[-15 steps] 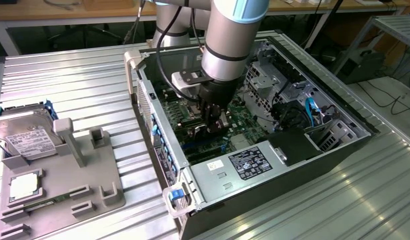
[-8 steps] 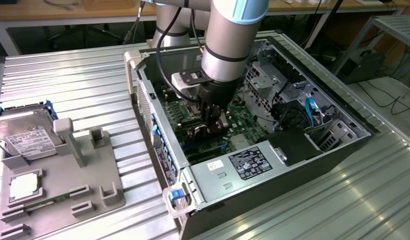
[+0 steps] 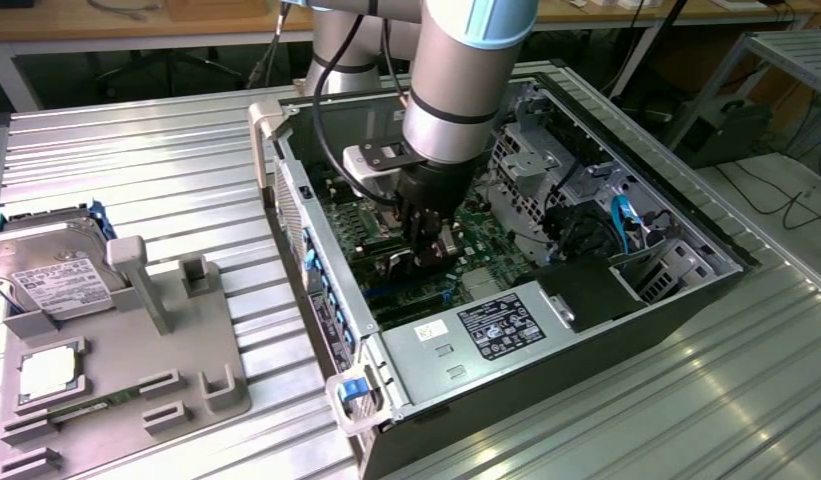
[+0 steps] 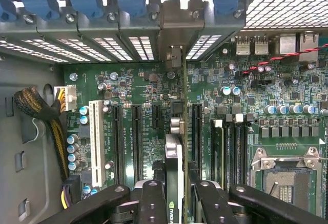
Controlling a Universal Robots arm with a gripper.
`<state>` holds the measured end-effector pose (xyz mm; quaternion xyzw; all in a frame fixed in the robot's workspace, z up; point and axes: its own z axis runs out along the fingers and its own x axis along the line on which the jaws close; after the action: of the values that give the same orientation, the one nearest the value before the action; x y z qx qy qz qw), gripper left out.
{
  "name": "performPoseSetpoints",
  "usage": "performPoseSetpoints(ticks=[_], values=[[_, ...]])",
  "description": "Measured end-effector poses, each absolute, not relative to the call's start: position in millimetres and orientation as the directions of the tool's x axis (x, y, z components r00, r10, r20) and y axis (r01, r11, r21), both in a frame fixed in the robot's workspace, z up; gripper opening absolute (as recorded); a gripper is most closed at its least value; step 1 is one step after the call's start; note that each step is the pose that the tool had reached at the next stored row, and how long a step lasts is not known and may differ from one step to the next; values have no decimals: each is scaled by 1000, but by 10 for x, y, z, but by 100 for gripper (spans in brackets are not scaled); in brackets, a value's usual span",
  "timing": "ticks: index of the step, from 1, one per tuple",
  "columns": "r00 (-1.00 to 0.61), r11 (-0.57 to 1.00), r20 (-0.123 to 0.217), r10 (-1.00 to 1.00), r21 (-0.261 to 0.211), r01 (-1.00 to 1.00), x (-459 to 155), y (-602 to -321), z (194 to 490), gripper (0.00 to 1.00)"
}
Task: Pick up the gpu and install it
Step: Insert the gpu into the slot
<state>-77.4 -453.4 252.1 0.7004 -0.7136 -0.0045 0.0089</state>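
One arm, one gripper [image 4: 177,196], and it's down inside the open computer case [image 3: 690,215]. Its two fingers [image 4: 154,203] are clamped on the gpu [image 4: 176,147], one card held edge-on over the green motherboard [image 4: 143,85], its bracket end reaching up to the rear slot covers. Count two long black slots at the card's nine o'clock, plus one white. Outside, one hard drive [image 3: 53,280] sits on the grey fixture tray [image 3: 183,360] at the case's nine o'clock.
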Motion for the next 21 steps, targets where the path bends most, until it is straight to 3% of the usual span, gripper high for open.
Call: performPoseSetpoints(ticks=[18,20,21], values=[[-13,13,0,-1000,17,-1000,-802,-4532,2446,27],[-13,13,1,-1000,15,-1000,-803,-4533,2508,27],[-13,13,2,-1000,15,-1000,-803,-4534,2555,34]])
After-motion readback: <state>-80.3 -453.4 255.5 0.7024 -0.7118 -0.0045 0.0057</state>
